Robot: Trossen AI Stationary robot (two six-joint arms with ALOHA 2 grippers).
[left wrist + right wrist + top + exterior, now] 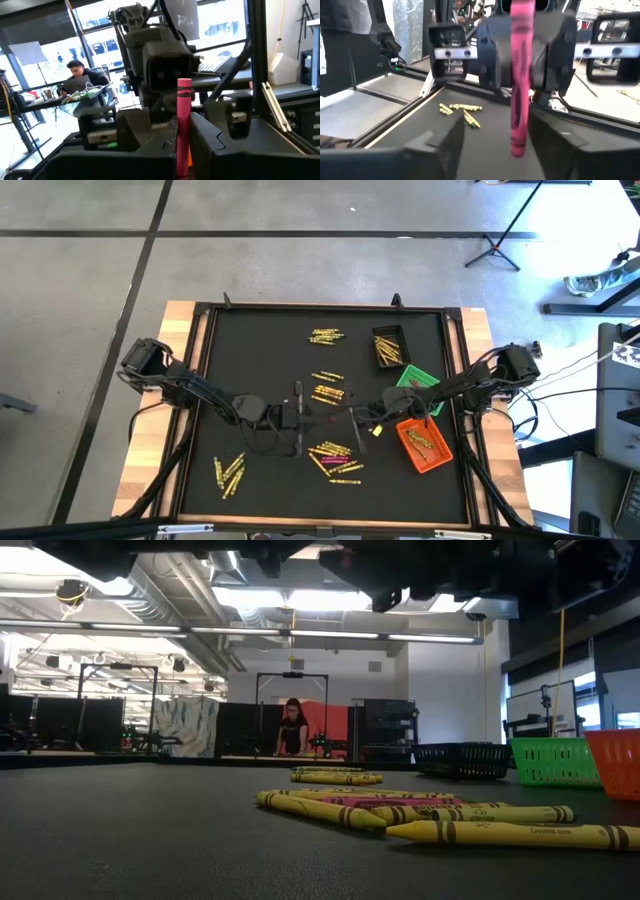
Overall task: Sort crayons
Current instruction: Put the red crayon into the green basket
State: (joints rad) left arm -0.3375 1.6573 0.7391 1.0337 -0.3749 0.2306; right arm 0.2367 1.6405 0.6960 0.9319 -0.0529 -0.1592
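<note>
A pink crayon (183, 120) stands upright in the air over the middle of the black table (250, 340). My left gripper (305, 415) is shut on it. My right gripper (497, 150) faces the left one from the table's right and is open. Its fingers stand on either side of the crayon's lower end (517, 147), a gap showing on each side. Yellow crayons lie flat in loose groups (325, 335) (328, 392) (335, 458) (228, 472), and among the nearest (480, 812) lies a pink one (400, 801). My left gripper pinches the pink crayon's shaft (182, 150) between its two fingers. The fingers come level from the table's left and lie across the crayon. The crayon stands upright, one end (184, 82) above the fingers and the other below, lifted clear of the table.
Three small bins stand along the table's right side: a black one (390, 345) with yellow crayons at the far end, a green one (418, 385) in the middle, and an orange one (425, 442) nearest. The table has a raised frame (205, 410). A person sits in the room beyond.
</note>
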